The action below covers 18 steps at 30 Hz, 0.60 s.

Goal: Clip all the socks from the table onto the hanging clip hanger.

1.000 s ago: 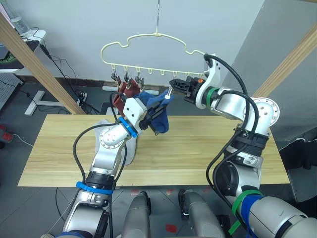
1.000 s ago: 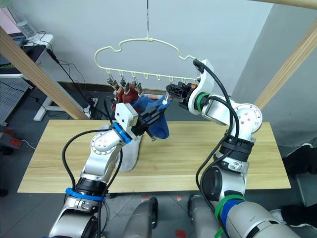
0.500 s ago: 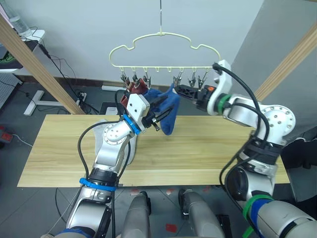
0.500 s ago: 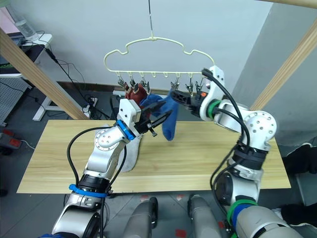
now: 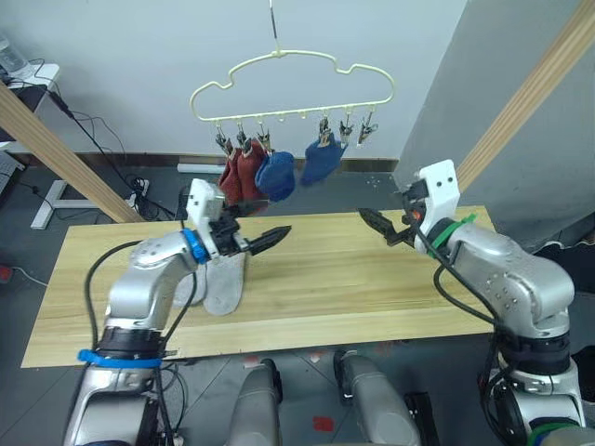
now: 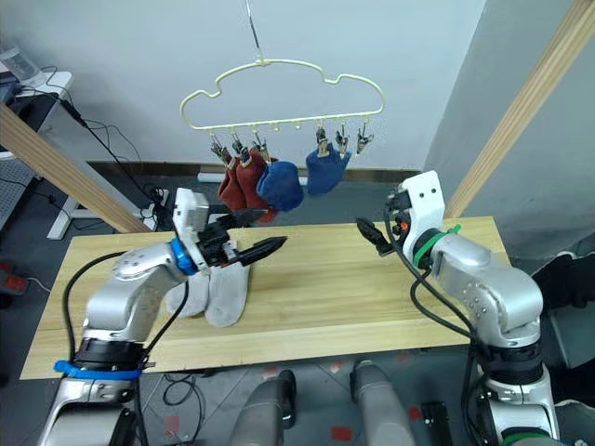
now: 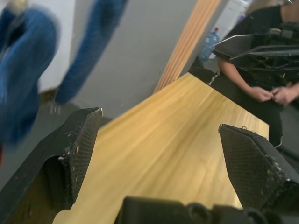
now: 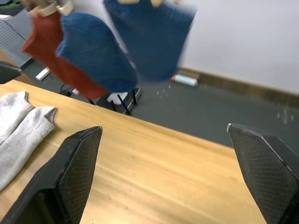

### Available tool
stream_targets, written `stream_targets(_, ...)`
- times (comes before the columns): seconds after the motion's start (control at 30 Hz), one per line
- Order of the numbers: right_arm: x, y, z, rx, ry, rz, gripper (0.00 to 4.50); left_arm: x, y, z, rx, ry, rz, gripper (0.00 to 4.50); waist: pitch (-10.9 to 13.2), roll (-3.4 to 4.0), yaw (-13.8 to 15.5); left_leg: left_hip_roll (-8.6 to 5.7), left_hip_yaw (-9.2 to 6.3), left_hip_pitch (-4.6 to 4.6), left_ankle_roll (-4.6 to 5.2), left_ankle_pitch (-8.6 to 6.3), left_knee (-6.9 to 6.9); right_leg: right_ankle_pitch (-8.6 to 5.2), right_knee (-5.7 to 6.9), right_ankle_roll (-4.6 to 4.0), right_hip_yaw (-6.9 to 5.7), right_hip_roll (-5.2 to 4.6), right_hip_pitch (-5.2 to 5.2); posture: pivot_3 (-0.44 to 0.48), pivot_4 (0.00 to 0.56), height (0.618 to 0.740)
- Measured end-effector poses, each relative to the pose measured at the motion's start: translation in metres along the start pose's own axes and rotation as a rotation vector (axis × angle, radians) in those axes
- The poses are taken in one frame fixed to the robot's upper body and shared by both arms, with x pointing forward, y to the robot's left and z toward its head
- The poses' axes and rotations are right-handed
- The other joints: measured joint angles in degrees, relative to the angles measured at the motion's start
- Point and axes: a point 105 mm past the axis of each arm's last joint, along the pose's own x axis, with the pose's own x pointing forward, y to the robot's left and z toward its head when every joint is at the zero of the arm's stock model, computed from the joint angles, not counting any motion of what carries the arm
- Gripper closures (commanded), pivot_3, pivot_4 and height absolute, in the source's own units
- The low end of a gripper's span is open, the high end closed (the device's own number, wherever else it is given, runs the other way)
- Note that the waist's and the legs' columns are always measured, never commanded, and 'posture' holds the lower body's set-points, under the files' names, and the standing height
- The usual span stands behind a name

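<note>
You have four socks hanging on the clip hanger: two rust red socks at its left end, then a blue sock and a second blue sock further right. Two light grey socks lie side by side on the table, under your left arm. Your left gripper hovers above the table with its jaws spread and empty. Your right gripper faces it, well apart, jaws spread and empty too.
</note>
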Motion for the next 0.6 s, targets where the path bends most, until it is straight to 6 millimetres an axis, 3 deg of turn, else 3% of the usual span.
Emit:
stream_targets(0.3,0.000,-0.003,0.008,-0.101,-0.116,-0.121,0.00,-0.035,-0.003,0.013,-0.033,-0.008,0.092,0.04,0.5,-0.04,1.4,0.44,0.18,-0.04,-0.07,-0.04,-0.07,0.00,-0.23,0.00,0.09,-0.01,-0.03,-0.022,0.379,0.740)
stream_targets(0.43,-0.003,-0.002,-0.002,-0.118,-0.110,-0.159,0.00,-0.055,0.003,0.008,-0.016,-0.002,0.284,0.04,0.7,0.02,1.7,0.55,0.19,-0.03,-0.10,-0.06,-0.12,-0.02,-0.25,-0.03,0.11,0.05,-0.08,-0.017,0.380,0.740)
stream_targets(0.6,-0.002,0.000,-0.005,-0.119,-0.111,-0.181,0.00,-0.062,0.008,0.000,-0.001,0.013,0.458,0.04,0.7,0.05,2.0,0.53,0.22,-0.03,-0.11,-0.05,-0.08,-0.01,-0.23,-0.02,0.14,0.05,-0.07,-0.009,0.368,0.740)
